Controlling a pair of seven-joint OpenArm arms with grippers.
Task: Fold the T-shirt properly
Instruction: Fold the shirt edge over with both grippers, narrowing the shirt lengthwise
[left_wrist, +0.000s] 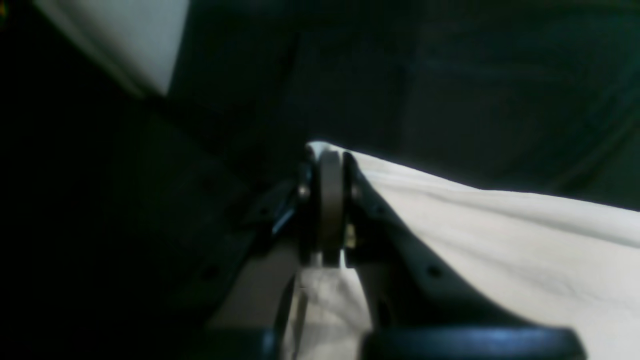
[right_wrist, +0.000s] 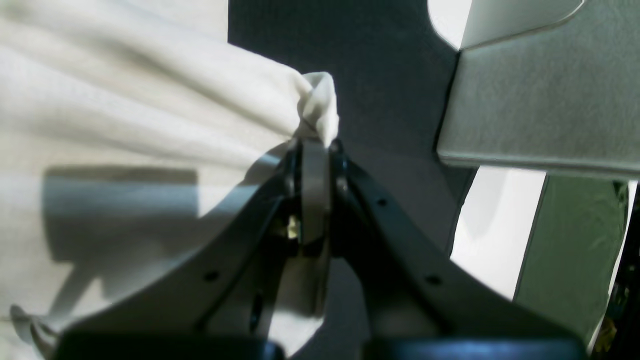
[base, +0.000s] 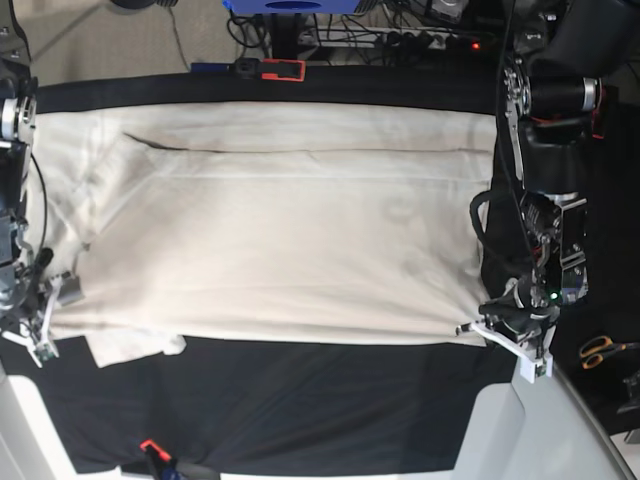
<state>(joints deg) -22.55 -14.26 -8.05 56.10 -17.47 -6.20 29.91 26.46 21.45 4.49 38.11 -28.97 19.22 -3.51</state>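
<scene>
The cream T-shirt (base: 280, 240) lies spread over the black table (base: 300, 400), with its far edge folded toward the middle. My left gripper (base: 478, 328) is at the shirt's far left corner and is shut on the cloth. In the left wrist view the gripper (left_wrist: 327, 155) pinches a raised edge of the shirt (left_wrist: 500, 240). My right gripper (base: 52, 312) is at the shirt's far right corner. In the right wrist view it (right_wrist: 315, 142) is shut on a bunched tip of the shirt (right_wrist: 125, 125). No dark printed mark shows.
Orange-handled scissors (base: 598, 350) lie left of the left arm. A red and black tool (base: 272, 68) sits at the table's near edge, and a small red clip (base: 150, 447) at the far edge. A grey panel (right_wrist: 540, 100) stands right of the right gripper.
</scene>
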